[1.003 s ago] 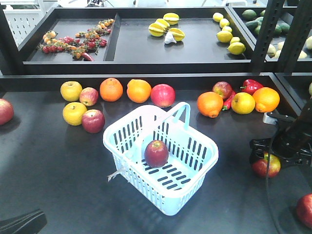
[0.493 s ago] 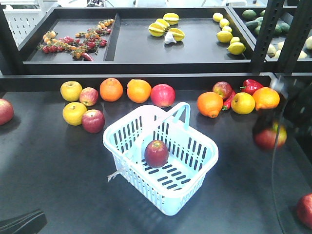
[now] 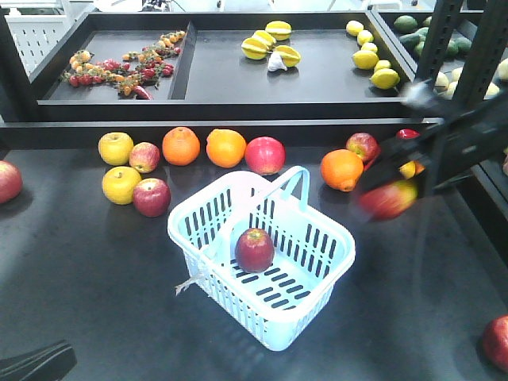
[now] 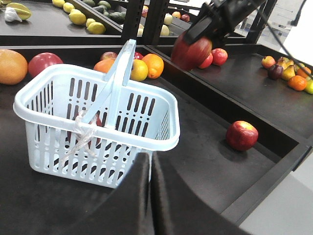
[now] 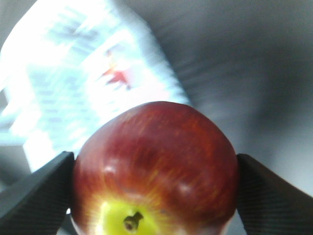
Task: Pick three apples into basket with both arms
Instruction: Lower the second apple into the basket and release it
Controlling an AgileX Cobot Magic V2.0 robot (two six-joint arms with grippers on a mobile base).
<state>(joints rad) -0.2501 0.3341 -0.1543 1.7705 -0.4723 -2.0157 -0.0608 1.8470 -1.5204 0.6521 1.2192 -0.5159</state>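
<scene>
Right gripper (image 5: 155, 193) has its fingers (image 5: 36, 193) pinching a dark red apple (image 5: 156, 147) between them, with a yellow-green patch round the stem. The pale aqua basket (image 3: 313, 305) sits blurry beyond those fingers, holding a second apple (image 3: 254, 248), also dark red. Left gripper (image 4: 150, 196) fingers are pressed together.

Basket: I see the pale aqua slotted plastic basket (image 3: 230, 298) on the dark tabletop (image 3: 95, 278), one hoop handle raised.
Inside basket: one dark red round apple (image 3: 254, 249) lies on the floor.
Right of basket: my black right gripper (image 3: 395, 184) clamps a blurred red apple with a yellow blush (image 3: 385, 200), off the tabletop and apart from the basket.
Front right of basket: another red apple (image 3: 498, 343), cut by the frame edge.
</scene>
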